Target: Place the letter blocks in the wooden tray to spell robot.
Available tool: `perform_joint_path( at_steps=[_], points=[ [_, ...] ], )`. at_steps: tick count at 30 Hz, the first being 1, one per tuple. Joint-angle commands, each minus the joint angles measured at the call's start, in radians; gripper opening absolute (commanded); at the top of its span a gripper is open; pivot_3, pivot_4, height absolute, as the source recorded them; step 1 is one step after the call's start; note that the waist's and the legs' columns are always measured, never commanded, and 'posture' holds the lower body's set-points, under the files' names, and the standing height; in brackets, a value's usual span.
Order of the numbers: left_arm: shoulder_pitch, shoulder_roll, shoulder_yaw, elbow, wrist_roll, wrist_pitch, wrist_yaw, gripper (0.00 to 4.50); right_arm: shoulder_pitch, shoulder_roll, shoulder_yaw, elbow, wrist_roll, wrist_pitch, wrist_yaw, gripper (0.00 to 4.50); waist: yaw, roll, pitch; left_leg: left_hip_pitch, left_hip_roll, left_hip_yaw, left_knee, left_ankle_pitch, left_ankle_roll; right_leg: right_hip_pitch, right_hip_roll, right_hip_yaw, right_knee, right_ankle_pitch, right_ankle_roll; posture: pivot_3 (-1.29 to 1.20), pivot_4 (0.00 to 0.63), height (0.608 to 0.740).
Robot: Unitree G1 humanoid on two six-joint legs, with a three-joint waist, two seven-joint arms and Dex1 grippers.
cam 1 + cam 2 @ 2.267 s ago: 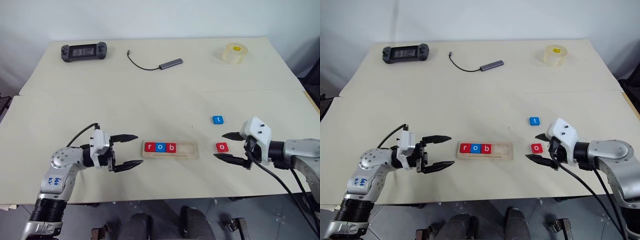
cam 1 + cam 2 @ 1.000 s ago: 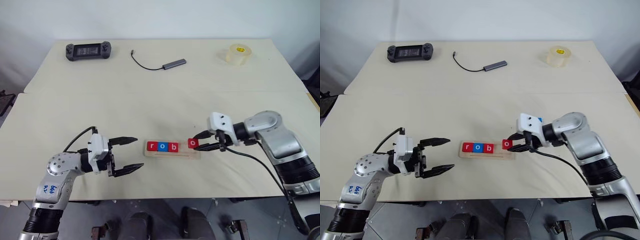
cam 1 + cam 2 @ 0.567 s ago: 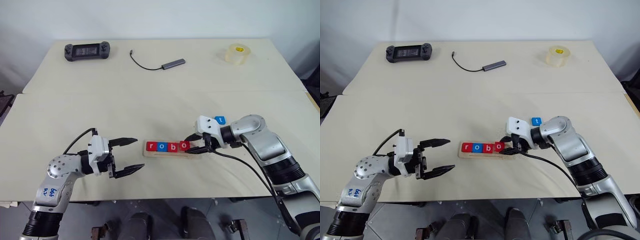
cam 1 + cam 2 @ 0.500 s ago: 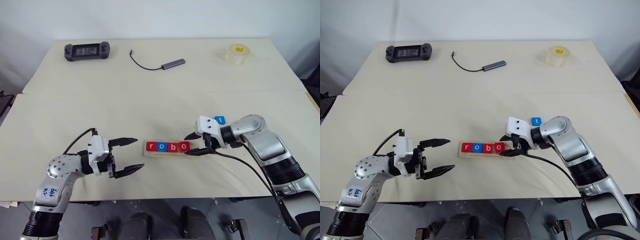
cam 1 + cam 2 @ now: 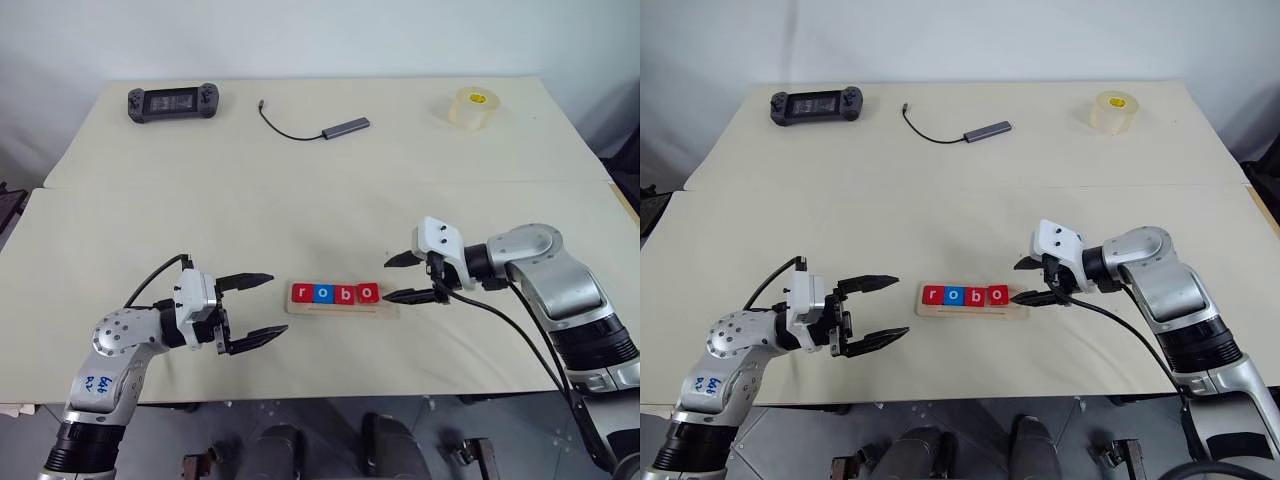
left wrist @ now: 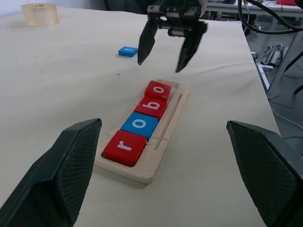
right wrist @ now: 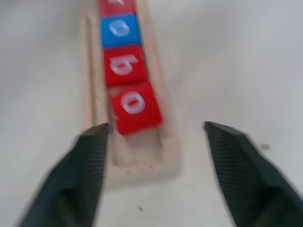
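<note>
- Pale cream table under a white wall fills the head views; along its far edge lie a black game controller at upper left, a grey cable adapter at upper centre and a roll of clear tape at upper right.
- Low in the centre sits the wooden tray, with four letter blocks in its slot reading r, o, b, o: red, blue, red, red. One space at the tray's right end is bare.
- In the left wrist view a blue block lies flat on the table beyond the tray, near the right arm; its letter is too small to read there.
- Right gripper hovers just right of the tray, fingers spread, holding nothing.
- Left gripper waits to the tray's left, fingers wide apart and empty.
- These blocks look small, stiff and light, probably smooth-faced; pinching the blue one across two opposite side edges seems best, since a flat tile offers little height and could slide away.
</note>
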Motion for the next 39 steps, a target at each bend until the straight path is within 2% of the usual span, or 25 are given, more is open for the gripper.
perform_joint_path(
  at_steps=[1,5,6,7,17,23,33,39],
  points=[
    [-0.005,0.004,0.011,-0.022,-0.010,-0.007,-0.003,4.50,0.001,0.015,0.004,0.008,-0.013,-0.050,-0.011,1.77,0.000,0.000,0.000,0.000,0.000,0.000,0.000,0.000,0.000,0.000,0.000,0.000,0.000,0.000,0.000,0.00,0.150,0.740],
    [-0.001,0.007,0.015,-0.029,-0.010,-0.004,0.001,4.50,0.002,0.025,0.024,0.017,-0.027,-0.082,-0.007,0.37,0.000,0.000,0.000,0.000,0.000,0.000,0.000,0.000,0.000,0.000,0.000,0.000,0.000,0.000,0.000,0.00,0.150,0.740],
    [0.000,0.007,0.015,-0.031,-0.010,-0.003,0.002,4.50,0.002,0.028,0.028,0.018,-0.027,-0.087,-0.007,0.09,0.000,0.000,0.000,0.000,0.000,0.000,0.000,0.000,0.000,0.000,0.000,0.000,0.000,0.000,0.000,0.00,0.150,0.740],
    [0.001,0.007,0.016,-0.032,-0.010,-0.003,0.003,4.50,0.002,0.030,0.030,0.018,-0.028,-0.091,-0.006,0.04,0.000,0.000,0.000,0.000,0.000,0.000,0.000,0.000,0.000,0.000,0.000,0.000,0.000,0.000,0.000,0.00,0.150,0.740],
    [0.006,0.006,0.018,-0.032,-0.008,-0.007,0.014,4.50,-0.004,0.049,0.053,-0.073,0.010,-0.012,0.042,0.04,0.001,0.000,0.000,0.000,0.000,0.000,0.000,0.000,0.000,0.000,0.000,0.000,0.000,0.000,0.000,0.00,0.150,0.740],
    [0.003,0.001,0.013,-0.029,-0.007,-0.009,0.015,4.50,-0.002,0.063,0.059,-0.071,0.003,-0.013,0.026,0.04,0.000,0.000,0.000,0.000,0.000,0.000,0.000,0.000,0.000,0.000,0.000,0.000,0.000,0.000,0.000,0.00,0.150,0.740],
    [-0.025,0.000,0.001,0.002,-0.004,-0.013,-0.005,4.50,0.065,-0.027,-0.052,-0.124,0.046,0.014,-0.006,0.04,0.003,0.000,0.000,0.000,0.000,0.000,0.000,0.000,0.000,0.000,0.000,0.000,0.000,0.000,0.000,0.00,0.150,0.740],
    [-0.042,-0.006,-0.008,0.015,-0.001,-0.015,-0.012,4.50,0.075,0.012,-0.015,-0.088,0.018,-0.002,-0.051,0.04,-0.002,0.000,0.000,0.000,0.000,0.000,0.000,0.000,0.000,0.000,0.000,0.000,0.000,0.000,0.000,0.00,0.150,0.740]
  ],
)
